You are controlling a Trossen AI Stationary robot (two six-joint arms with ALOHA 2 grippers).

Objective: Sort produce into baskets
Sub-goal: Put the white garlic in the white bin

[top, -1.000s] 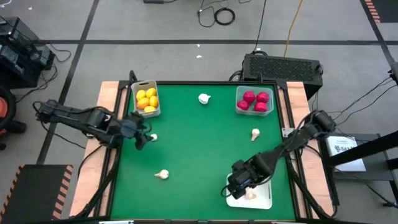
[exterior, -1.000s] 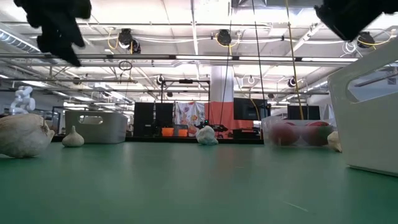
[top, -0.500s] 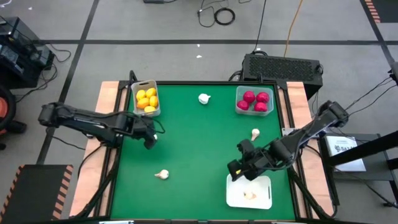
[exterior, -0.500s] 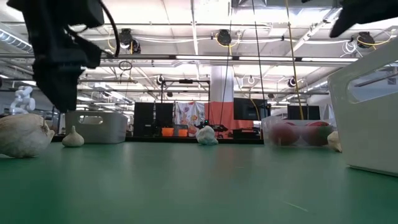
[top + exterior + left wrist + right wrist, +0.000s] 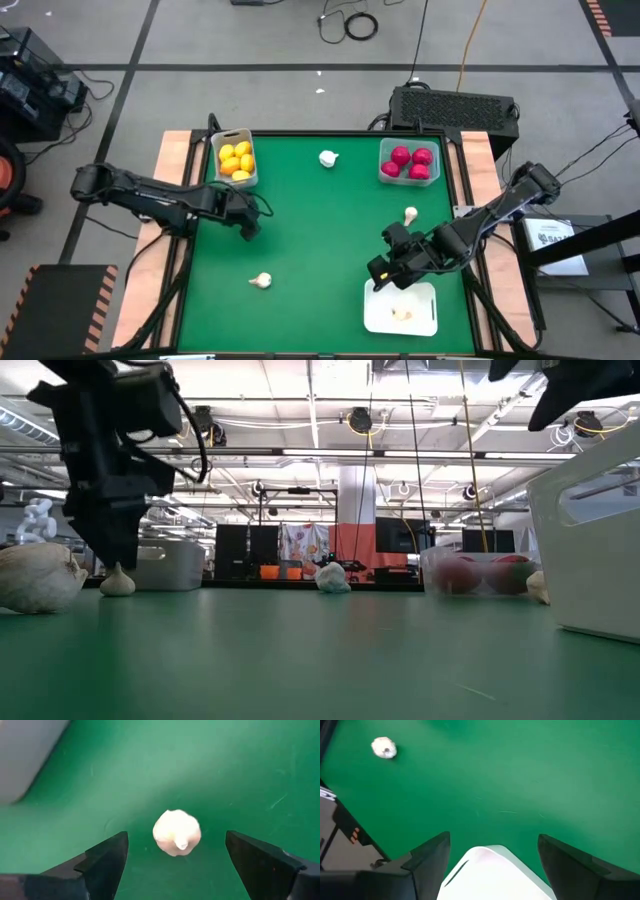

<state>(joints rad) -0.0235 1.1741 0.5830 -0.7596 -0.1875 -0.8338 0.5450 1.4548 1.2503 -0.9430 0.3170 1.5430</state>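
Note:
A white garlic bulb (image 5: 176, 832) sits on the green table between the fingers of my left gripper (image 5: 176, 839), which points down over it, open, without touching it. In the high view this gripper (image 5: 245, 222) hides the bulb; in the low view the fingers (image 5: 110, 545) hang just above the bulb (image 5: 117, 580). My right gripper (image 5: 385, 270) hovers open and holding nothing above the far left corner of the flat white tray (image 5: 425, 318), where one bulb (image 5: 402, 313) lies. Lemons fill the whitish bin (image 5: 235, 160). Red fruits fill the clear bin (image 5: 408, 163).
Loose garlic bulbs lie at the far middle (image 5: 328, 158), at the right (image 5: 410, 214) and near the front left (image 5: 262, 281). That front-left one also appears in the right wrist view (image 5: 384, 747). Open green table lies in the centre. Wooden rails border the table's left and right sides.
My left gripper has come down and moved a little toward the table's right, tipping more steeply, and now straddles the garlic bulb. My right gripper has risen off the tray toward the far edge; the bulb stays in the tray.

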